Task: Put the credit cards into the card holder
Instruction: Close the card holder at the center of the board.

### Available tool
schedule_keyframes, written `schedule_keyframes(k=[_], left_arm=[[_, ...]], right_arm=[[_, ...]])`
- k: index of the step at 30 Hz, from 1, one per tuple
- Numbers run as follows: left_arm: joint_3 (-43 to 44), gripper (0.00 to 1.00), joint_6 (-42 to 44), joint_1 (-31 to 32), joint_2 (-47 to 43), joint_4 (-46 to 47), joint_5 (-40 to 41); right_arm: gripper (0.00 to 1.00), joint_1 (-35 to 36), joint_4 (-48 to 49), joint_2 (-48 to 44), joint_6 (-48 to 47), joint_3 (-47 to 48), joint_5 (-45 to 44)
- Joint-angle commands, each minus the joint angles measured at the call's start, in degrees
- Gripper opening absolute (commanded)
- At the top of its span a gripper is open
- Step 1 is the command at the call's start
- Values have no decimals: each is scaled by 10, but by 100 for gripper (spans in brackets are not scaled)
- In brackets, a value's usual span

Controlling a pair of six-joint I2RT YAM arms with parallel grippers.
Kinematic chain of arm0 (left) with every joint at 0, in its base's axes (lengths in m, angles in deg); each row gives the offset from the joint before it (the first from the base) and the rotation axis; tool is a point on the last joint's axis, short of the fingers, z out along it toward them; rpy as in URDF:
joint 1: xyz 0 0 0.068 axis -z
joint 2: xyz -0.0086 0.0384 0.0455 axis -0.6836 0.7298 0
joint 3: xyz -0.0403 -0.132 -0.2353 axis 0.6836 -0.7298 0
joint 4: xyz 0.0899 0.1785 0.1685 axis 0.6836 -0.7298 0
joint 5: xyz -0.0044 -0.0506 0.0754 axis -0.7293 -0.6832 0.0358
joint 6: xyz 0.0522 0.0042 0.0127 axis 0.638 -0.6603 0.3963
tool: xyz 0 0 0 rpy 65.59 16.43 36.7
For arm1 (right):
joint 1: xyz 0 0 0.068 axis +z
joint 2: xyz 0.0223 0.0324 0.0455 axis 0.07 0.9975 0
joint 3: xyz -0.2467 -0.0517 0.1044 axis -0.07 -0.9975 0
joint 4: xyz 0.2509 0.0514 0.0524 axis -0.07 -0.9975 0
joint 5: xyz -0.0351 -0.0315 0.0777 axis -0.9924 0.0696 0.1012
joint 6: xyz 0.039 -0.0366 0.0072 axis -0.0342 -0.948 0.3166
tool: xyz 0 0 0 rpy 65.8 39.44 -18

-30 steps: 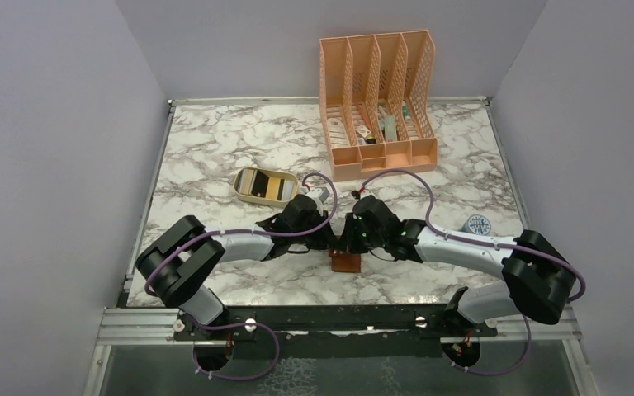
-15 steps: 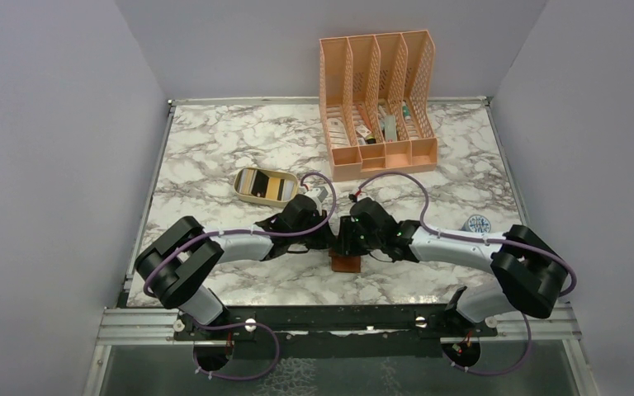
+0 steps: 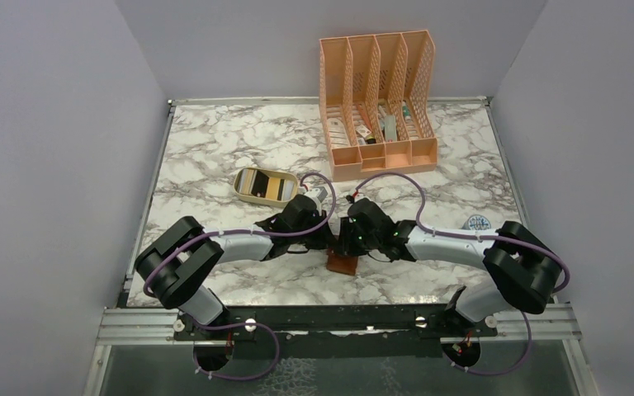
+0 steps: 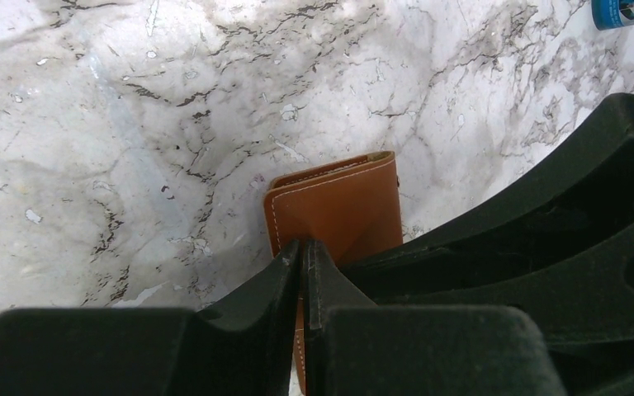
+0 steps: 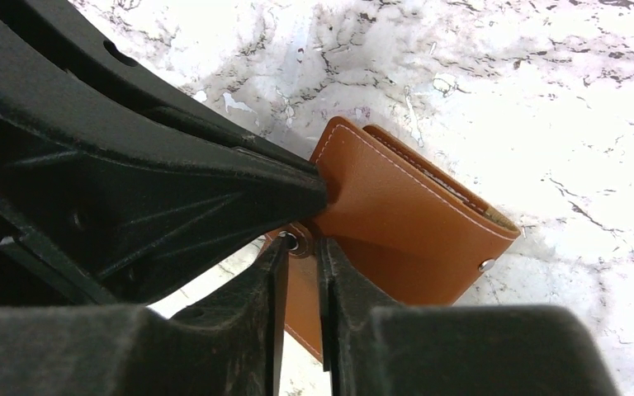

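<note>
Card holder (image 3: 345,262) on the tabletop's (image 3: 215,148) near middle, an arm at each side.
Left pincer (image 4: 303,252) rests shut on its leather edge; right pincer (image 5: 301,247) straddles the snap tab (image 5: 290,242), jaws a slit apart. Biting or not, I cannot tell. Credit cards (image 3: 268,186) sit in the oval tray (image 3: 238,186).

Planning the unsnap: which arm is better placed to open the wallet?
Right, probably: the right pincer sits at the snap tab; the left pincer rests shut on the wallet, steadying it.
</note>
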Motion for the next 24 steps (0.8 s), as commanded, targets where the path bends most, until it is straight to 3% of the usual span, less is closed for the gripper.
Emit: schedule_keyframes(k=[1, 6, 11, 18, 24], left_arm=[[-2, 10, -1, -2, -10, -3, 14], [-5, 10, -1, -3, -10, -3, 17], [-12, 10, -5, -3, -15, -5, 20], [-31, 10, -19, -2, -32, -8, 22], [-51, 10, -37, -2, -46, 2, 18]], right_arm=[[15, 4, 13, 6, -8, 11, 4], [5, 3, 17, 4, -8, 9, 8], [3, 4, 19, -2, -3, 4, 12], [17, 3, -9, -21, 10, 1, 5], [17, 3, -35, -43, 20, -7, -8]])
